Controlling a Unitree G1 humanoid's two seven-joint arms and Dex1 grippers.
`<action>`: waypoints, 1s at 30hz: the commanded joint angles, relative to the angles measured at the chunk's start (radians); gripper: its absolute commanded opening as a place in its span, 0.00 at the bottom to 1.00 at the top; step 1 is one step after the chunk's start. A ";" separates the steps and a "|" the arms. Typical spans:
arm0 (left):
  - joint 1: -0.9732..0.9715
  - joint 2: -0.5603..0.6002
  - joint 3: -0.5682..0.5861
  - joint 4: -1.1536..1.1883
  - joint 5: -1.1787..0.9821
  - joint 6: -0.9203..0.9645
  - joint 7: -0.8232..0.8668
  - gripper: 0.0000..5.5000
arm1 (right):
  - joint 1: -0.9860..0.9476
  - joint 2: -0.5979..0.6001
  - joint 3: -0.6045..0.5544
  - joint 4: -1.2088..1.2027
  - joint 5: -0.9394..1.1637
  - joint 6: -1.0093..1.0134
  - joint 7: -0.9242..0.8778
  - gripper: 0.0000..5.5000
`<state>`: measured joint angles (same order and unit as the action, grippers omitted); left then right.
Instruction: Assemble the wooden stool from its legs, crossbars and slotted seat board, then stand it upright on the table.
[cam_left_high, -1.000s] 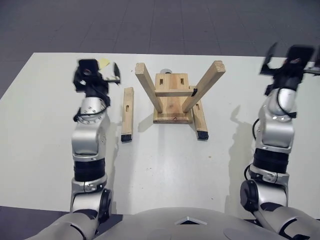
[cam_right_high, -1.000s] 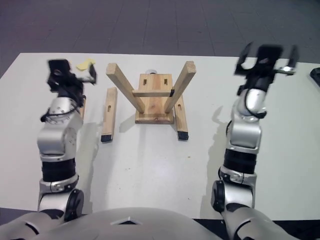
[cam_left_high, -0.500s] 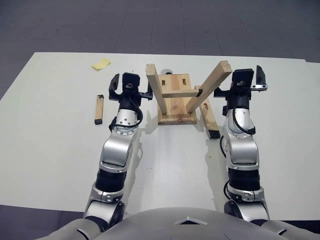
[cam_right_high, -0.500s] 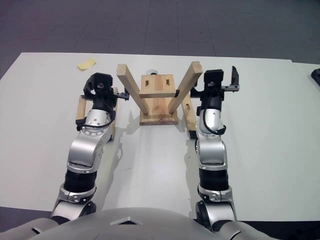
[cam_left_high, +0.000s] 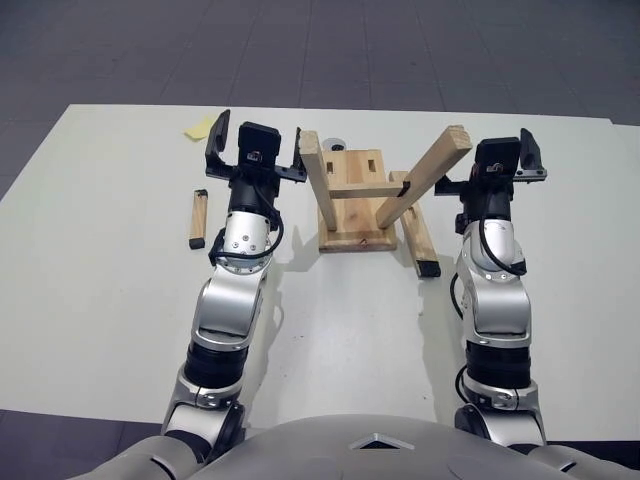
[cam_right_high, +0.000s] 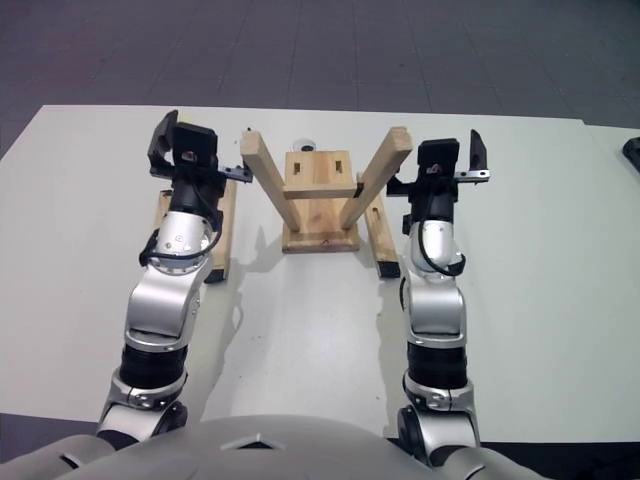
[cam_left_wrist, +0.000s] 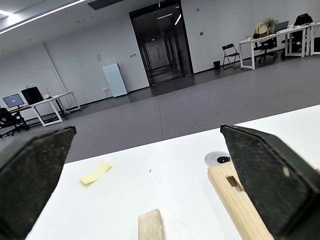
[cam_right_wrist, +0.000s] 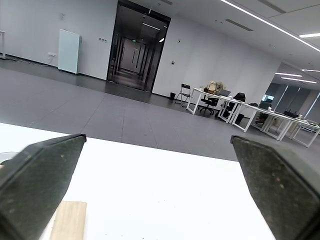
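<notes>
A half-built stool (cam_left_high: 352, 205) rests seat-down at the middle of the table's (cam_left_high: 100, 300) far edge, its two legs raised and joined by a crossbar (cam_left_high: 357, 188). The left gripper (cam_left_high: 258, 135) and right gripper (cam_left_high: 497, 155) flank it, both spread wide and holding nothing. One loose leg (cam_right_high: 225, 250) is partly hidden behind the left arm; another (cam_left_high: 420, 240) lies half behind the stool.

No text, label or number is legible.

The half-built stool (cam_right_high: 320, 205) stands upturned mid-table, just between the left gripper (cam_right_high: 200, 152) and right gripper (cam_right_high: 438, 162), fingers spread.
</notes>
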<state>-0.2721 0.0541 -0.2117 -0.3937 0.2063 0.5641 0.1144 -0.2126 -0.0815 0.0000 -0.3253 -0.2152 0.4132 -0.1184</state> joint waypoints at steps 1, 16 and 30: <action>-0.034 -0.061 0.003 0.056 -0.005 0.026 0.009 0.98 | -0.010 0.018 0.041 0.044 -0.022 0.026 0.000 0.98; -0.043 -0.062 -0.096 0.063 -0.031 -0.049 -0.118 0.98 | -0.026 0.013 0.148 -0.003 0.080 -0.099 0.159 0.98; -0.059 -0.051 0.081 0.072 0.002 -0.061 -0.006 0.98 | -0.071 -0.015 -0.061 0.132 0.024 -0.024 -0.006 0.98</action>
<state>-0.3037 -0.0531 0.0300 -0.2916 0.1679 0.5951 0.2114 -0.2671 -0.1070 -0.1270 -0.1588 -0.2306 0.4546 -0.2023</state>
